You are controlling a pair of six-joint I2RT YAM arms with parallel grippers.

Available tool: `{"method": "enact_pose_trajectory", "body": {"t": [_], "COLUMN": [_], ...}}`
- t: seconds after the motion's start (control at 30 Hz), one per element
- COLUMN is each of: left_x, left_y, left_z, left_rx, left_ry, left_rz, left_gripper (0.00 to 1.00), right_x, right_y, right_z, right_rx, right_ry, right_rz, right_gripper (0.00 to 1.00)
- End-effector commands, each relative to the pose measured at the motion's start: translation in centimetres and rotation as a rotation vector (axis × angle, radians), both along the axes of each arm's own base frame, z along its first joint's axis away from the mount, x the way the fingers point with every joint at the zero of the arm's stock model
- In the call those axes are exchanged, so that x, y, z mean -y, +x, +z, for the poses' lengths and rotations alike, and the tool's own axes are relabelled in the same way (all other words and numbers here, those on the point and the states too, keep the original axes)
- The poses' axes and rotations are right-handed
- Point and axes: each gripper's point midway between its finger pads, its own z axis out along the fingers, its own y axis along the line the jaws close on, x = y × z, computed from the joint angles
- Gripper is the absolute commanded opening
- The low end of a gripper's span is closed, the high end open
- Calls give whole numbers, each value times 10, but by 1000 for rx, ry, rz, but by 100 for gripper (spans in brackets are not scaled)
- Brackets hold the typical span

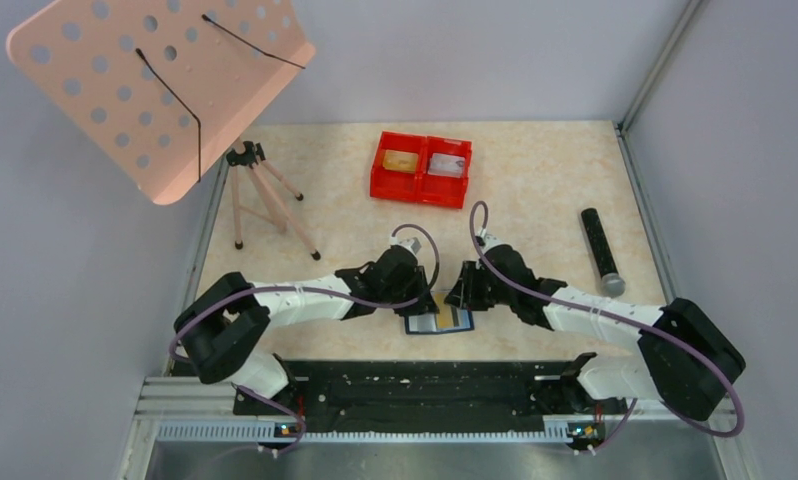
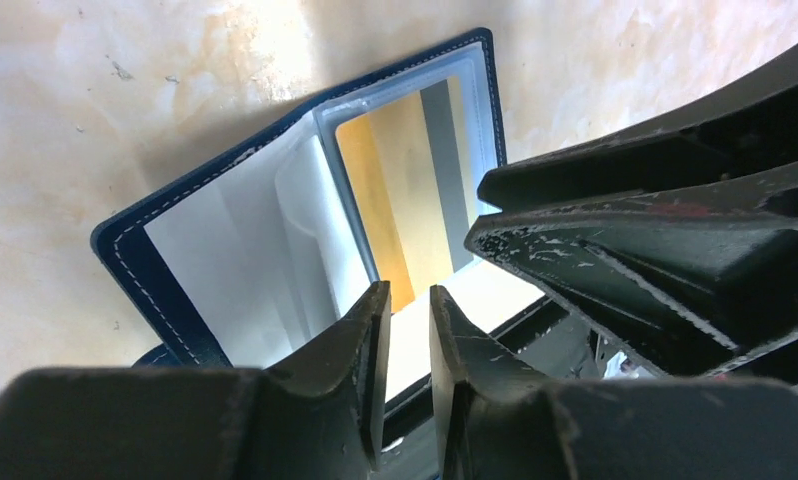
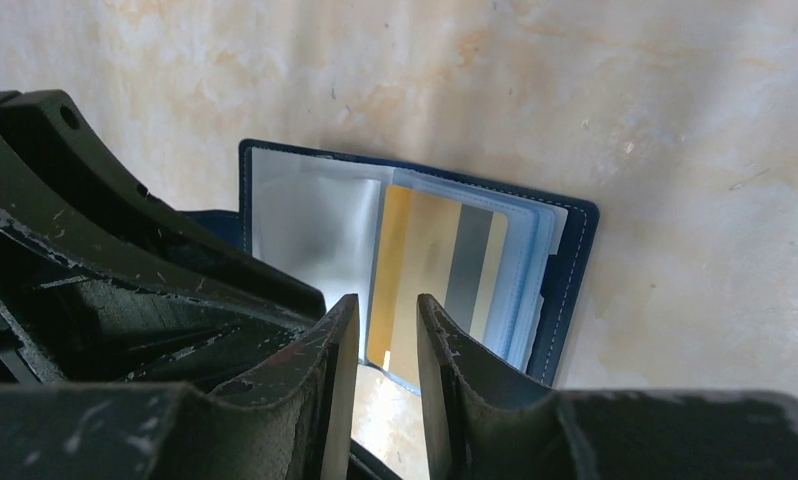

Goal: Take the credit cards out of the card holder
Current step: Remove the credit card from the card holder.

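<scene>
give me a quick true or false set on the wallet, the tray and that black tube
1. The card holder lies open on the table. True.
2. A gold card shows in its clear sleeve. True.
3. The red tray is empty. False: it holds a tan card and a grey card, one per compartment.
4. The black cylinder stands upright. False: it lies on its side.

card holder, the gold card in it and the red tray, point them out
card holder (image 3: 573, 270): right wrist view, navy outer edge on the right.
gold card (image 3: 420, 270): right wrist view, gold face left of its grey stripe.
red tray (image 1: 415, 196): top external view, its near wall.
</scene>
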Motion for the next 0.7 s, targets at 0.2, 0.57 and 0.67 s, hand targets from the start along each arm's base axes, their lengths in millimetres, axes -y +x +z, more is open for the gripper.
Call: {"method": "enact_pose_trajectory", "body": {"t": [0.2,0.57,0.67], "left_x": [2,3,7], "left_y": [17,20,21], "left_z": [-12,-15,-11], "left_rx": [42,74,78], "left_ry": [-31,-37,-57], "left_rz": [83,72,70], "left_gripper": [33,38,38], "right_x": [10,23,23], "right_y": [-4,-8,-8], "right_z": [-28,-36,-35], "right_rx": [-31,-32,-30], "right_ry": [-41,-69,-64], "right_rz": [-10,-55,-57], "right_gripper": [28,28,27]}}
